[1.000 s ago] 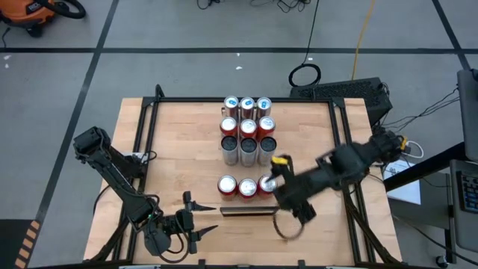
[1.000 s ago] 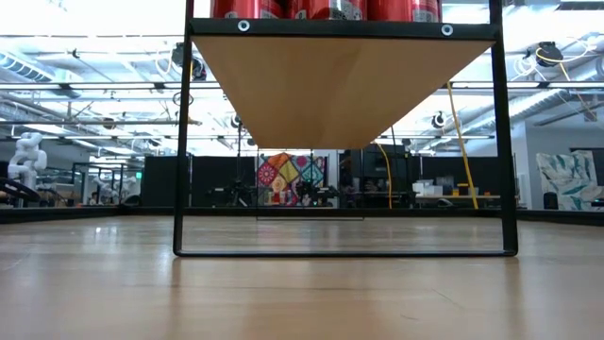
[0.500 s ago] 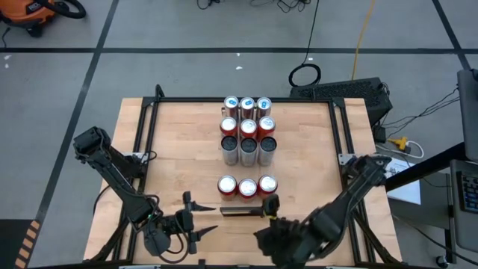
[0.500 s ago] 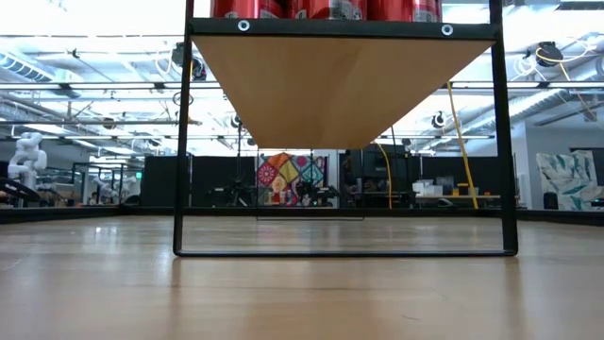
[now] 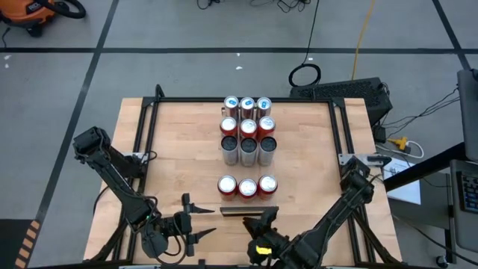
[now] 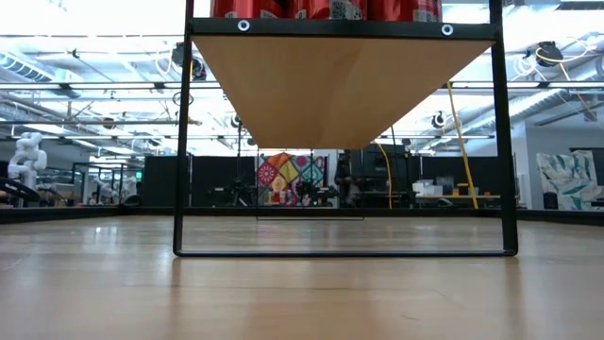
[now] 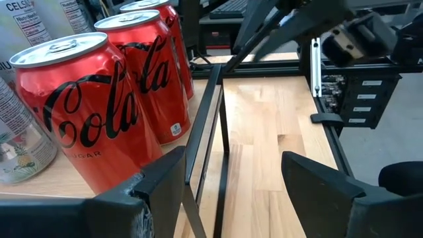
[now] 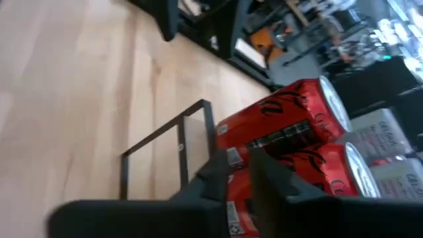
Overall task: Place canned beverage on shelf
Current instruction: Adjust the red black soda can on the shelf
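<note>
Withdrawn from the cans (image 5: 247, 186) to the table's near edge, the right claw (image 5: 261, 221) is nearly closed, empty; left claw (image 5: 196, 222) open.

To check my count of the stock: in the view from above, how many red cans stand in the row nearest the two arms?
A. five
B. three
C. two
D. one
B: the high view shows three red cans side by side in the nearest row, just before the dark edge of the shelf.
</note>
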Robot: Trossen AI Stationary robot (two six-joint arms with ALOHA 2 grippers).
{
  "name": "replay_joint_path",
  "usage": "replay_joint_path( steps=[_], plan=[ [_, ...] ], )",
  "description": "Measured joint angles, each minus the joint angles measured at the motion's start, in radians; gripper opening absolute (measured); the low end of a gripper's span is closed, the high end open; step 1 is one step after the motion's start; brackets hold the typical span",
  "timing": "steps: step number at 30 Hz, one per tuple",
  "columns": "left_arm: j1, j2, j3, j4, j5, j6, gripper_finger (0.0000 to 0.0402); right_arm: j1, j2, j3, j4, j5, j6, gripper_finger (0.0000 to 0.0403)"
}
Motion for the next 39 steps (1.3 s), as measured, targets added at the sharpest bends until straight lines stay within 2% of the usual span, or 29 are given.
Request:
replay_joint_path(
  steps=[3, 6, 12, 18, 39],
  plan=[
    [-0.003, 0.000, 0.000, 0.000, 0.000, 0.000, 0.0250, 0.001, 0.019, 0.000, -0.007, 0.045, 0.022, 0.0009],
    [-0.005, 0.000, 0.000, -0.001, 0.000, 0.000, 0.0250, 0.001, 0.036, 0.000, -0.038, 0.100, 0.063, 0.0010],
    [-0.007, 0.000, 0.000, -0.005, 0.001, 0.000, 0.0250, -0.006, 0.033, 0.000, -0.129, 0.138, 0.148, 0.0003],
    [-0.007, 0.000, 0.000, -0.005, 0.001, 0.001, 0.0250, -0.025, 0.034, 0.000, -0.202, 0.142, 0.203, 0.0001],
    [-0.007, 0.000, 0.000, -0.011, 0.001, 0.002, 0.0250, -0.079, 0.034, 0.000, -0.259, 0.123, 0.196, 0.0000]
  ],
)
